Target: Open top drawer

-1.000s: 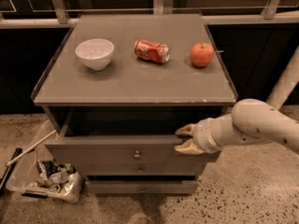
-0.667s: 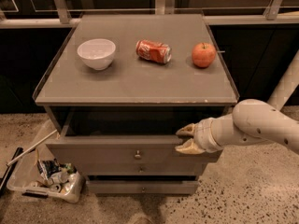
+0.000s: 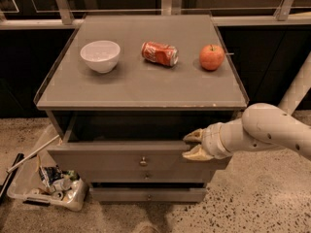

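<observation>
The top drawer [image 3: 112, 158] is a wide matte grey front with a small round metal knob [image 3: 143, 161]. It stands pulled out from the cabinet, and the dark opening behind it shows. My gripper [image 3: 193, 144], on a white arm coming from the right, is at the right part of the drawer front's upper edge. Its two tan fingertips [image 3: 195, 135] are spread apart, one above the edge and one in front of it. Two slimmer drawers sit below, the middle drawer [image 3: 146, 177] and the bottom drawer [image 3: 148, 195].
On the cabinet top [image 3: 146, 86] are a white bowl [image 3: 100, 56], a crushed red can [image 3: 159, 53] and a red apple [image 3: 212, 57]. A clear bin of trash [image 3: 48, 188] sits on the floor at the left. A railing and dark wall stand behind.
</observation>
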`<state>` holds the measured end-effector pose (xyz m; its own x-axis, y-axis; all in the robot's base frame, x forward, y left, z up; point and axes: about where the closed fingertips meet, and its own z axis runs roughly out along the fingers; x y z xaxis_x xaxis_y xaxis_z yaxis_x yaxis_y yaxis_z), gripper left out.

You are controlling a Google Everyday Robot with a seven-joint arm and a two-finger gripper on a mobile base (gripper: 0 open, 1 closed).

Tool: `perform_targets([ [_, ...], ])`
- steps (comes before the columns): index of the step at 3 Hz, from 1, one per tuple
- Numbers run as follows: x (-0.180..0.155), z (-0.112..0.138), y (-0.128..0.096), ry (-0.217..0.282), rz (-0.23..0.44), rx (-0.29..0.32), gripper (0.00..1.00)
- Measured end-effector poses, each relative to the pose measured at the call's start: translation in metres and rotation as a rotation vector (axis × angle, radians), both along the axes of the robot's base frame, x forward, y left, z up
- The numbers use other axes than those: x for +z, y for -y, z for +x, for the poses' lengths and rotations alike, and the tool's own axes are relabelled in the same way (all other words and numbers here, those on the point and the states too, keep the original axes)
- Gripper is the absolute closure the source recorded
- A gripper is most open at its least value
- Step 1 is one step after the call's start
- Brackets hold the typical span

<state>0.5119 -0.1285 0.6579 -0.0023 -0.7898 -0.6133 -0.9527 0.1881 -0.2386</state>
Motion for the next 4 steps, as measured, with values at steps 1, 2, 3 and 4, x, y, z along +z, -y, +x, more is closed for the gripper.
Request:
perform_targets([
  [1,0.000,0.000,0.000,0.000,0.000,0.000,0.35],
  [2,-0.012,-0.020,0.001,-0.015,0.046,0.022,0.11],
  [3,-0.022,-0.047,0.003,-0.018,0.082,0.036,0.14],
  [4,-0.018,-0.047,0.002,-0.018,0.082,0.036,0.37],
])
